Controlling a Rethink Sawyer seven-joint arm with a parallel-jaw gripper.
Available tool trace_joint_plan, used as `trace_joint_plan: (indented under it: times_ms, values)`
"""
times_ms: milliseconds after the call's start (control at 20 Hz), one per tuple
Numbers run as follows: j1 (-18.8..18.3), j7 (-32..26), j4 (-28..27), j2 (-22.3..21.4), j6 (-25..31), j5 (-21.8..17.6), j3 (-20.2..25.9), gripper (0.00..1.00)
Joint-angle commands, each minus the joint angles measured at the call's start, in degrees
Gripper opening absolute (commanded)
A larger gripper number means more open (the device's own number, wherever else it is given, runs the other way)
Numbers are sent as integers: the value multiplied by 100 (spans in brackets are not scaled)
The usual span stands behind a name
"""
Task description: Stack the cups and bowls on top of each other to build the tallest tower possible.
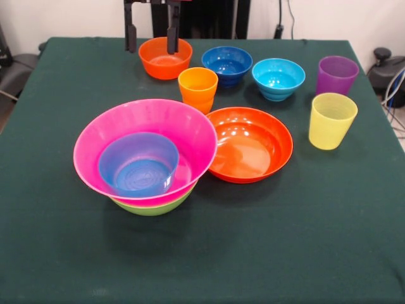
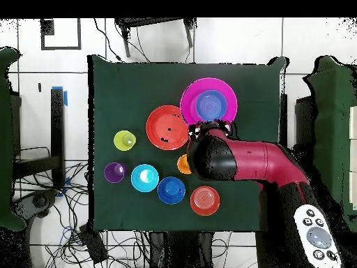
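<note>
The tower point(image 1: 149, 158) is seen near the table's point(image 1: 63, 253) middle: a blue bowl point(image 1: 139, 163) inside the pink bowl point(image 1: 95, 149), on the lime green bowl point(image 1: 152, 207). The gripper point(image 1: 152, 38) is held open above the pink bowl's back edge, empty.

Green-clothed table point(image 1: 57, 253) with bowls and cups standing on it.
Near the middle, a lime bowl point(image 1: 154, 206) sits on the cloth under a pink bowl point(image 1: 145, 151); touching the pink rim is a shallow orange bowl point(image 1: 249, 144). Behind them stand an orange cup point(image 1: 197, 89), small orange bowl point(image 1: 164, 58), dark blue bowl point(image 1: 226, 64) and cyan bowl point(image 1: 278, 79). To one side stand a purple cup point(image 1: 336, 75) and yellow cup point(image 1: 331, 120).
</note>
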Motion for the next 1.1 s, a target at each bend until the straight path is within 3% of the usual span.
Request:
trace_joint_plan:
  times_ms: [50,400,650,1100]
  values:
    - [425,350,250,304,350,-237,-12,100]
    - [729,622,258,412,-57,-350,-364,100]
    - [1194,979,135,625,-341,-390,-808,100]
    - [1112,837,-14,1085,-733,-277,-923,100]
